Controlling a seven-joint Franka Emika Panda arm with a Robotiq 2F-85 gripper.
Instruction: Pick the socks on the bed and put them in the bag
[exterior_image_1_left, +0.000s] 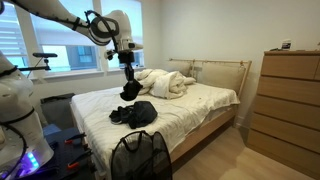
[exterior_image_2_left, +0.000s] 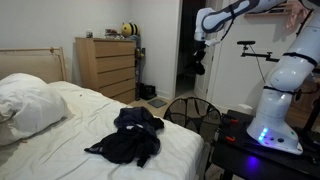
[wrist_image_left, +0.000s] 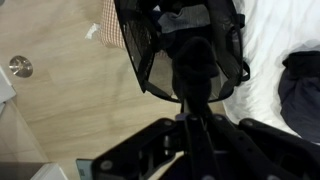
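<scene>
My gripper (exterior_image_1_left: 128, 76) hangs high over the black mesh bag beside the bed and is shut on a black sock (exterior_image_1_left: 130, 91). The sock dangles below the fingers in both exterior views (exterior_image_2_left: 199, 68). In the wrist view the sock (wrist_image_left: 195, 72) hangs over the open mouth of the black mesh bag (wrist_image_left: 150, 50). The bag stands on the floor beside the bed (exterior_image_1_left: 140, 155) (exterior_image_2_left: 190, 115). A heap of dark clothes (exterior_image_1_left: 135, 113) (exterior_image_2_left: 130, 135) lies on the white sheet of the bed (exterior_image_2_left: 60, 150).
A rumpled white duvet and pillows (exterior_image_1_left: 165, 82) lie near the headboard. A wooden dresser (exterior_image_1_left: 290, 100) (exterior_image_2_left: 105, 65) stands beside the bed. The robot base (exterior_image_2_left: 280, 110) stands next to the bag. A window (exterior_image_1_left: 60, 40) is behind the arm.
</scene>
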